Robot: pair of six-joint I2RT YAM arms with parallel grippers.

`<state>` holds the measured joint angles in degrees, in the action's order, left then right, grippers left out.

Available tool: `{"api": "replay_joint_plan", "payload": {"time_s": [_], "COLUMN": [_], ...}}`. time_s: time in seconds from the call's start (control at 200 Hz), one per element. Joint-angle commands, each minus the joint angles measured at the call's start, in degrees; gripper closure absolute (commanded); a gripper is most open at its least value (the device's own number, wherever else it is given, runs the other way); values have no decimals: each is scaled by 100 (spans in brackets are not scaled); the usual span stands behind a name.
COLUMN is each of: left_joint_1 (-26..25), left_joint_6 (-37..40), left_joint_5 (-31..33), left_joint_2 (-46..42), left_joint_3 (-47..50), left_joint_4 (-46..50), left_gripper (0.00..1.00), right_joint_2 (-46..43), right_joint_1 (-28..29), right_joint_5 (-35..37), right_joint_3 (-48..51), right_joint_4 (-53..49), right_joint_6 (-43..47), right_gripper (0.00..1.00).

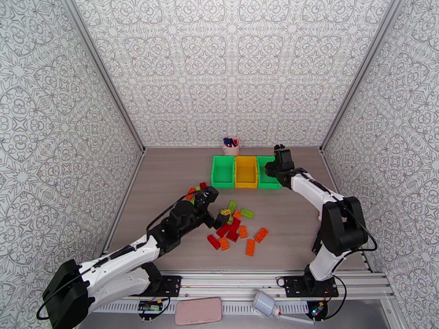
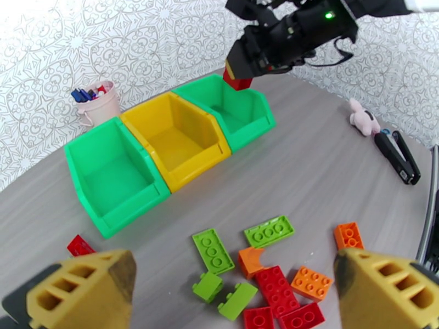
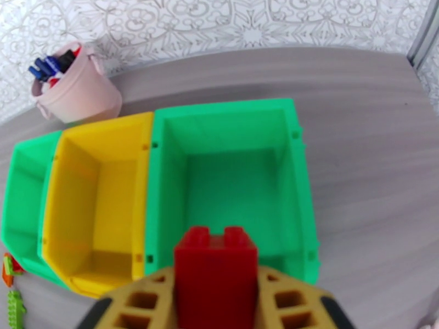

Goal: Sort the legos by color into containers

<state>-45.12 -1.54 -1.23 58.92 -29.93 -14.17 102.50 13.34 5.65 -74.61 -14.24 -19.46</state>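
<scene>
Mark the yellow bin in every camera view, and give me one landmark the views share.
Top external: yellow bin, near the picture's centre.
Left wrist: yellow bin, upper left of centre.
Right wrist: yellow bin, left side.
Shared landmark: pink pen cup, just behind it.

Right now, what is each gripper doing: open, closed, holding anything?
Left gripper: open, holding nothing.
Right gripper: closed on a red lego, over the right-hand green bin.
</scene>
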Motion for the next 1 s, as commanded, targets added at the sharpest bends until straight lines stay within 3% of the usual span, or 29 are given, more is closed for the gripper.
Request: {"api": "replay_joint_plan", "payload": {"time_s": [0.0,0.125,0.245,0.455,0.59,0.7,0.79,0.995], "left_joint_1": [-11,12,43,408,920,1455,1829,2164], "left_joint_6": [9,-23,-95,-425,-893,-1046,-1132,-974], "left_joint_5": [154,204,342,629,942,788,545,452], "left_joint_2": [-104,-194,-350,-718,-650,-320,82,1219], "left_joint_3": [-124,-114,-77,-190,-557,-905,-1225,-1952], "left_joint_4": [173,265,442,1215,2223,3054,3630,4740], "left_gripper": [0,0,0,0,0,0,0,0], "right_joint_2": [320,483,222,-724,-1392,-1900,-2286,-2890], "right_joint_1": [-137,-183,-183,-183,-180,-111,72,522], "right_joint_5": [-252,-232,-217,-472,-1220,-1964,-2144,-2560], "right_joint_3": [-441,-598,-465,325,1035,1536,1892,2722], "right_joint_4": [-125,-179,-131,216,598,818,980,1684], "right_joint_6": [70,113,141,323,730,1093,1428,1894], "right_gripper": [76,71,42,25,13,7,4,1]}}
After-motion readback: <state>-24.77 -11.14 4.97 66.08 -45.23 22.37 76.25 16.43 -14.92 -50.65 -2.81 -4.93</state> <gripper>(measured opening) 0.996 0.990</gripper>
